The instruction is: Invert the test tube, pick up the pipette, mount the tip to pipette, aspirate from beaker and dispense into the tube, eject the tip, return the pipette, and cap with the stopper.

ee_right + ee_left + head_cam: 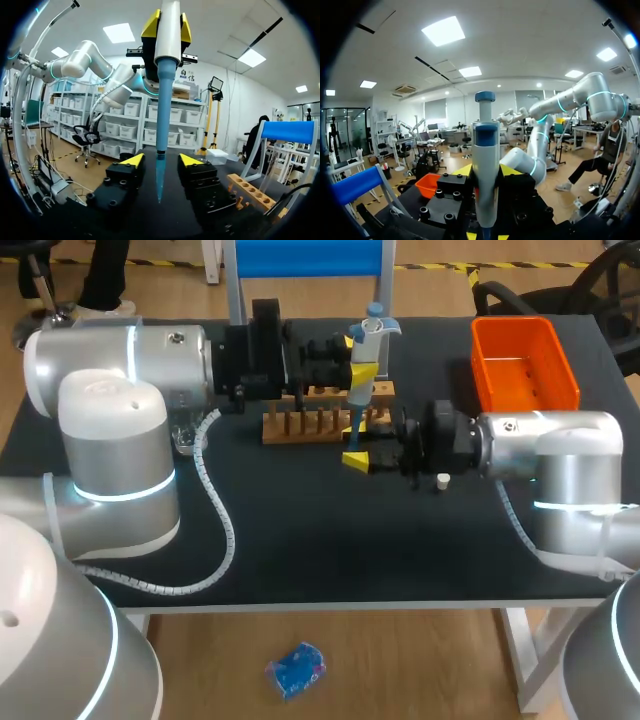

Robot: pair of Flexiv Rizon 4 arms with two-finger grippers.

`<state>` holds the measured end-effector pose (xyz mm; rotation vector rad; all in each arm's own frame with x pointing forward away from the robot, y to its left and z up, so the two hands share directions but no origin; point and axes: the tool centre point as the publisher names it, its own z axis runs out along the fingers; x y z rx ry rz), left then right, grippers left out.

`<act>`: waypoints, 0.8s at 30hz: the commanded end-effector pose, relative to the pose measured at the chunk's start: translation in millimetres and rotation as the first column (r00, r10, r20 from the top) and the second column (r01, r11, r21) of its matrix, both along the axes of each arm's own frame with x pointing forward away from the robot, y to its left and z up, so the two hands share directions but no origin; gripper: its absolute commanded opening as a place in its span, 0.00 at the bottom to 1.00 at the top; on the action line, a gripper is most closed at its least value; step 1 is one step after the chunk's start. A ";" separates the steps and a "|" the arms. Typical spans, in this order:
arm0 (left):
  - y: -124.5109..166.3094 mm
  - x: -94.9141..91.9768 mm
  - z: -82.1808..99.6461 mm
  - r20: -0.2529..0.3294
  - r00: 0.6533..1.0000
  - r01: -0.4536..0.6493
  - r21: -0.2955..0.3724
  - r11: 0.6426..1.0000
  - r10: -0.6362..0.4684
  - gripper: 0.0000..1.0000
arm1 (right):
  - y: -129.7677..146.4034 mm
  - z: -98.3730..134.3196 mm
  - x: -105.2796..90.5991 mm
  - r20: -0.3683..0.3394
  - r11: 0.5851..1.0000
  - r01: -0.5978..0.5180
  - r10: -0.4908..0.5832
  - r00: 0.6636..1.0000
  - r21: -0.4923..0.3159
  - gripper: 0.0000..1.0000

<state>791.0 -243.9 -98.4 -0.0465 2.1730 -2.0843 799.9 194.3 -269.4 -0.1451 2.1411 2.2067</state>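
Yellow-tipped, my left gripper (362, 368) is clamping the pipette (369, 340) upright over the wooden rack (310, 425), with my right gripper (358, 456) sitting just below it. Left wrist: both fingers are pressing the pipette's body. Right wrist: the jaws are standing wide apart, and the blue tip (160, 167) is hanging between them, touching neither.

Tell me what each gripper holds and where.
The left gripper holds the pipette by its white body. The right gripper holds nothing; the blue tip hangs between its open jaws.
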 end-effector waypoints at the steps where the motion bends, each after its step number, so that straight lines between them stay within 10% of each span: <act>1: -1.1 -0.3 -0.7 0.002 1.000 -0.003 -0.004 1.000 0.003 0.00 | -5.7 -1.8 -2.7 -0.014 1.000 -0.005 0.005 1.000 -0.009 1.00; 24: 4.0 1.7 10.3 0.029 0.998 0.051 -0.072 0.996 -0.049 0.00 | -54.6 -42.7 -21.0 -0.217 0.953 -0.248 0.209 0.954 -0.175 1.00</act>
